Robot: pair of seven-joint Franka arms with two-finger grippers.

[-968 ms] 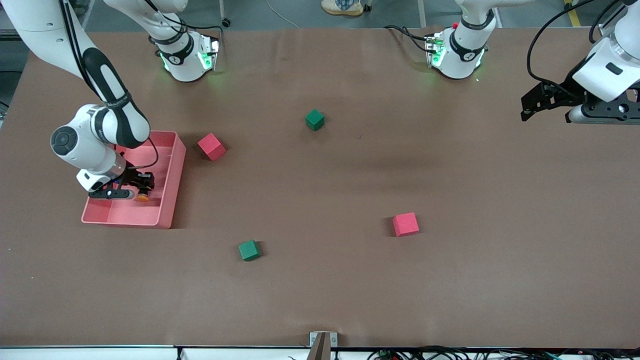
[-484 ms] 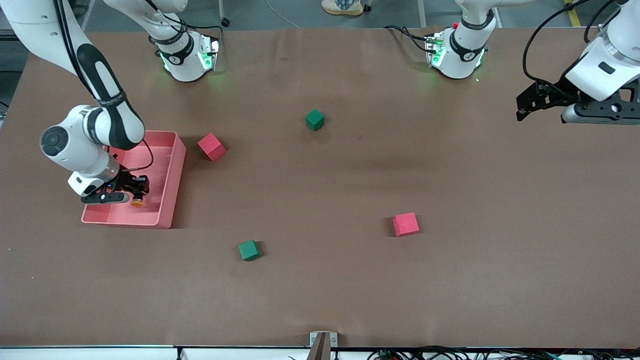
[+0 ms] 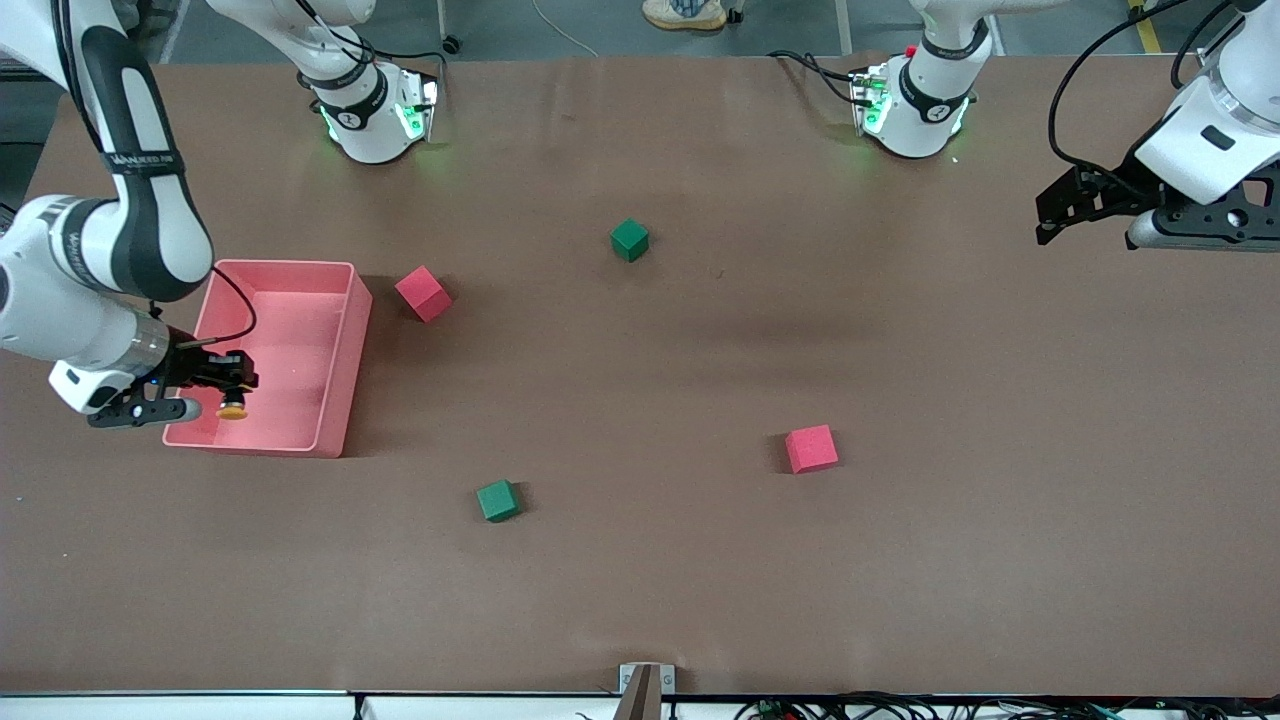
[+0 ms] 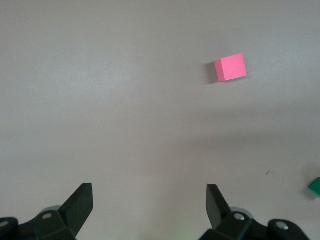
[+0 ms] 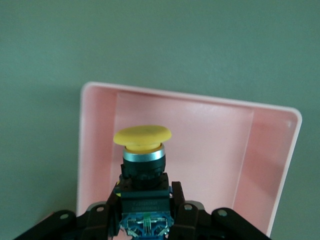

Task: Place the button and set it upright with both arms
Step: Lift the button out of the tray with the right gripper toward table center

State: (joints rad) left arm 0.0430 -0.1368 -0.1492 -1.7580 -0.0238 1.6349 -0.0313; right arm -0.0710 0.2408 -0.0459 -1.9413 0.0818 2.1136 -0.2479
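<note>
My right gripper (image 3: pixel 226 385) is shut on the button (image 3: pixel 233 408), a small push-button with a round orange cap and a black-and-bluish body. It holds it in the air over the pink tray (image 3: pixel 340 345), above the tray's corner at the right arm's end, nearer to the front camera. In the right wrist view the button (image 5: pixel 143 160) sits between the fingers (image 5: pixel 178 200) with its cap pointing away from the wrist, the tray (image 5: pixel 90 150) below it. My left gripper (image 3: pixel 1050 208) is open and empty, up in the air over the left arm's end of the table; the left wrist view shows the gripper (image 4: pixel 150 205) above bare table.
A red cube (image 3: pixel 423 293) lies beside the tray. A green cube (image 3: pixel 629 239) lies mid-table near the bases. A green cube (image 3: pixel 497 500) and a red cube (image 3: pixel 811 448) lie nearer to the front camera. The left wrist view shows a red cube (image 4: pixel 230 67).
My right gripper has lifted the button and carried it toward the right arm's end of the tray. The left arm has hardly moved.
</note>
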